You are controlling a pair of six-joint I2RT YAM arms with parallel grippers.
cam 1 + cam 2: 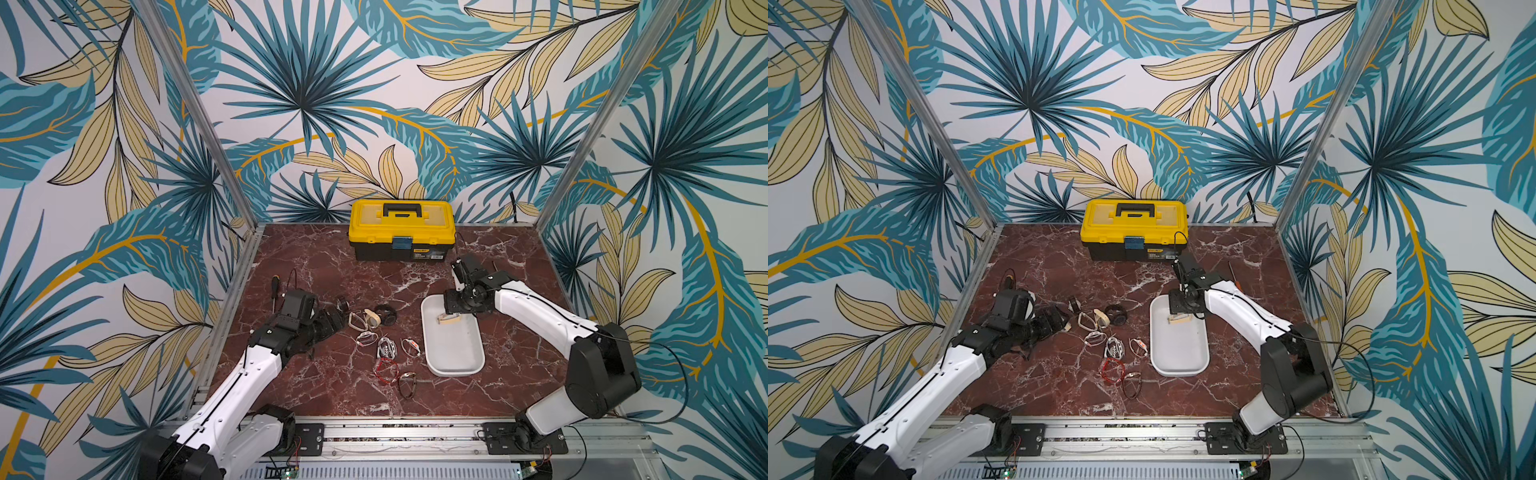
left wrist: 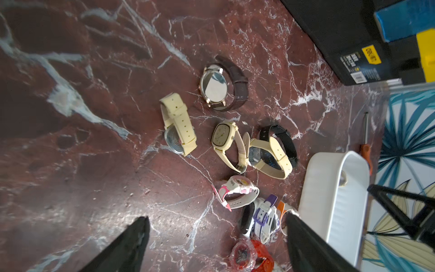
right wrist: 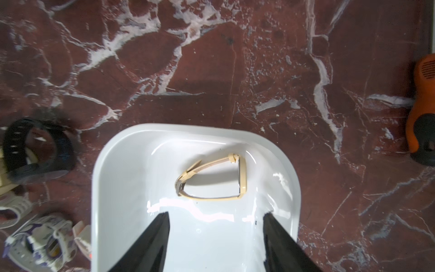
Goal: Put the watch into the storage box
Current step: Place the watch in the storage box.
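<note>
Red marble tabletop [image 1: 311, 270] fills the cell, with leaf-print walls on three sides and the yellow-lidded toolbox [image 1: 401, 228] parked at 12 o'clock, out of the work. Your storage box [image 1: 455, 349] sits at about 4 o'clock of the table's centre, its long side running 12 to 6, so the right arm reaches it without crossing the loose watches [image 1: 376, 332] just beside it at its 9 o'clock.

The cream watch [image 3: 243, 179] is already inside, at the box's 12 o'clock end. It rests on the floor of the box on the edge of its buckled strap, and nothing touches it. The right gripper [image 3: 216, 214] hangs over the box with its jaws spread and both tips clear of the strap. I judge this watch delivered. A straight lift should keep the tips off the loop.

Your left gripper [image 2: 216, 215] hovers at the pile's 9 o'clock, jaws wide and empty. That looks like staging for another pick.

An orange-handled screwdriver [image 3: 422, 113] lies on the marble near the box.
</note>
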